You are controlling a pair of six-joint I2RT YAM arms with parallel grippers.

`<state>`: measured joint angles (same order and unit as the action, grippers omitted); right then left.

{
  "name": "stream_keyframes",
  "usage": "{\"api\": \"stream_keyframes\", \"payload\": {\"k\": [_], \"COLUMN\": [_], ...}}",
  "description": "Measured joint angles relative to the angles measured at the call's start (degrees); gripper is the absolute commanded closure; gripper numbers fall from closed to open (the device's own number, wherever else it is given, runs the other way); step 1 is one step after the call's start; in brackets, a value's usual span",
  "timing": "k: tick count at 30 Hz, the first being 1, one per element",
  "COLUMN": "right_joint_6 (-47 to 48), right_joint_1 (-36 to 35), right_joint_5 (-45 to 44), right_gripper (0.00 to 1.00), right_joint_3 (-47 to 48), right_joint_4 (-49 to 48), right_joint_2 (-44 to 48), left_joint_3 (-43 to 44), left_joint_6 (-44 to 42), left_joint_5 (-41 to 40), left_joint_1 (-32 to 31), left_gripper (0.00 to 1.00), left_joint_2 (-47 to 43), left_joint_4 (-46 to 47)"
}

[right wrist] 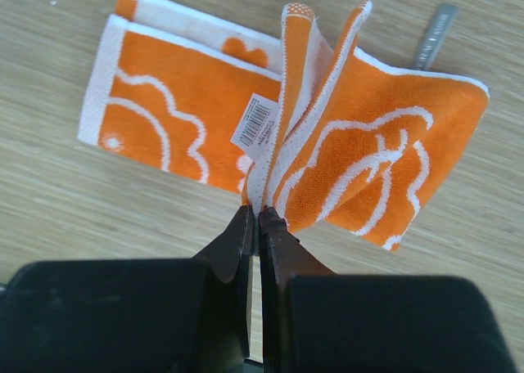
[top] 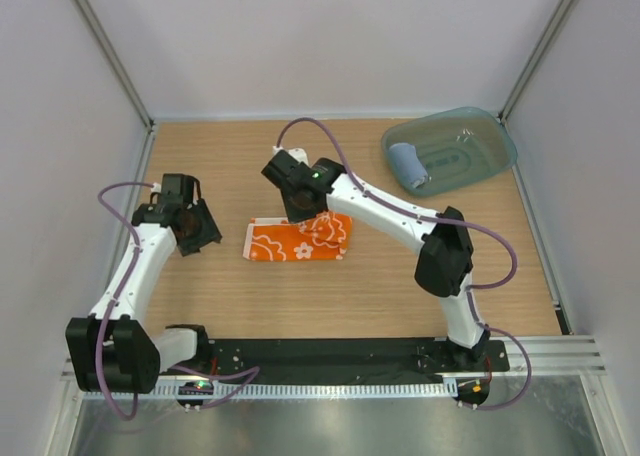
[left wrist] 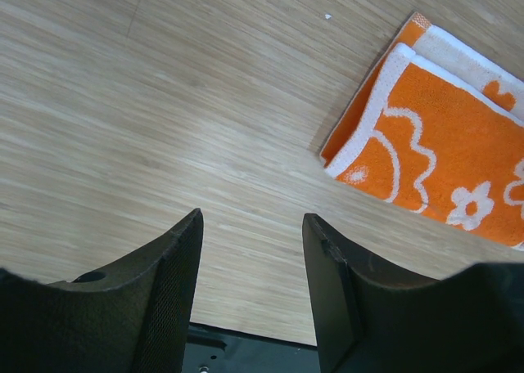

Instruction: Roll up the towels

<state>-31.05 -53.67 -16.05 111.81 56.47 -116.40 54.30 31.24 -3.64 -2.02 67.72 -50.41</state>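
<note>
The folded orange-and-white flower-print cloth towel (top: 298, 241) lies mid-table on the wooden table (top: 350, 296). Just left of it the left gripper (left wrist: 252, 226) hangs with fingers released, grasping nothing. The right gripper (right wrist: 255, 215) is clenched on a raised fold of that towel. Far right, a rolled light blue towel (top: 407, 166) lies in a translucent teal plastic tray (top: 475, 161).

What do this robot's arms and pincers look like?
Two slim white-shelled arms, the left arm and the right arm, with chunky black joint housings. A thin lilac cable loops alongside each. Each ends in black wedge-shaped fingers: the left gripper, the right gripper. A small green light glows near the right wrist.
</note>
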Motion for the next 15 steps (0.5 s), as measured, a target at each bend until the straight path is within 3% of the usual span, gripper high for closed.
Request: {"api": "stream_keyframes", "payload": {"k": [15], "right_joint_6": [-2.34], "right_joint_1": [-4.13], "right_joint_5": [2.32], "right_gripper": [0.99], "right_joint_3": [4.85], "right_joint_4": [0.31], "right_joint_2": [-4.35], "left_joint_3": [0.00], "left_joint_6": [0.02], "left_joint_5": [-0.37], "left_joint_1": [0.00], "left_gripper": [0.46], "left_joint_2": [-0.39], "left_joint_4": [-0.02]}}
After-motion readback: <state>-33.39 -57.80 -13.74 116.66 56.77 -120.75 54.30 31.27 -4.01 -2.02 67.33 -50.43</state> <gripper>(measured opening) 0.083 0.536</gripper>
